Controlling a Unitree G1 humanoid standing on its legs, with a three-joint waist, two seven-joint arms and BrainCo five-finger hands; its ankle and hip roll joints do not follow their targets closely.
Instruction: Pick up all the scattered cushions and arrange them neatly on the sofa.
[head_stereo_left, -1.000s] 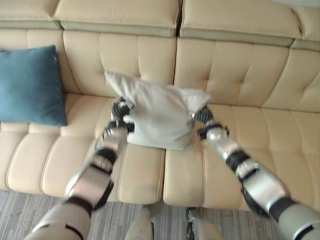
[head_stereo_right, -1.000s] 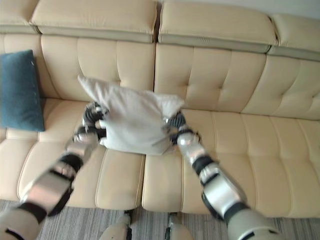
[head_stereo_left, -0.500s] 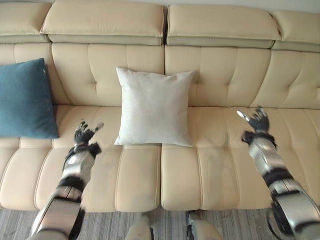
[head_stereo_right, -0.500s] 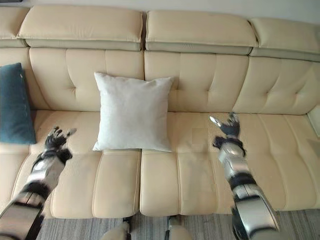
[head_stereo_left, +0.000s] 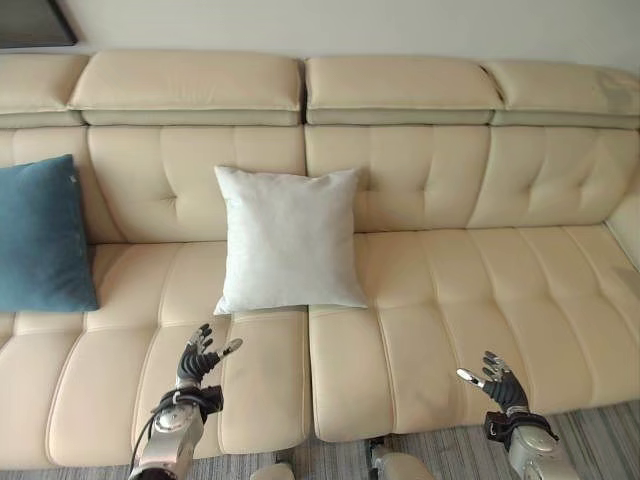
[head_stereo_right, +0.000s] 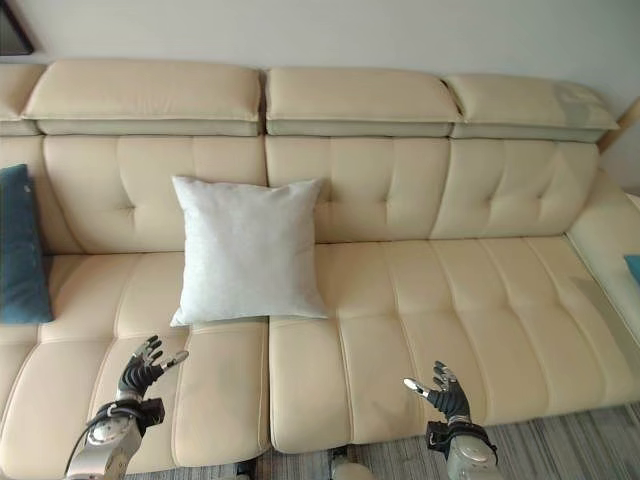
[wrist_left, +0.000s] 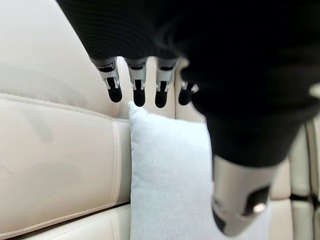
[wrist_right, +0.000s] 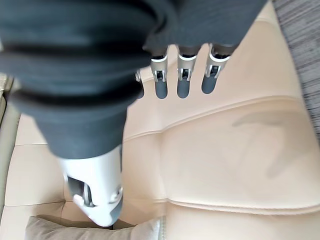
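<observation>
The blue cushion (head_stereo_left: 42, 235) and the cream sofa (head_stereo_left: 450, 290) are cut by the frame's left edge, and a dark frame (head_stereo_left: 35, 22) is clipped at the upper left.

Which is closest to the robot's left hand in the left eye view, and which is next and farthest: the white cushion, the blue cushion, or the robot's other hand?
From the left hand:
1. White cushion, just above it, leaning on the sofa back.
2. Blue cushion, at the sofa's left end.
3. Right hand, far across at the seat's front edge.
</observation>
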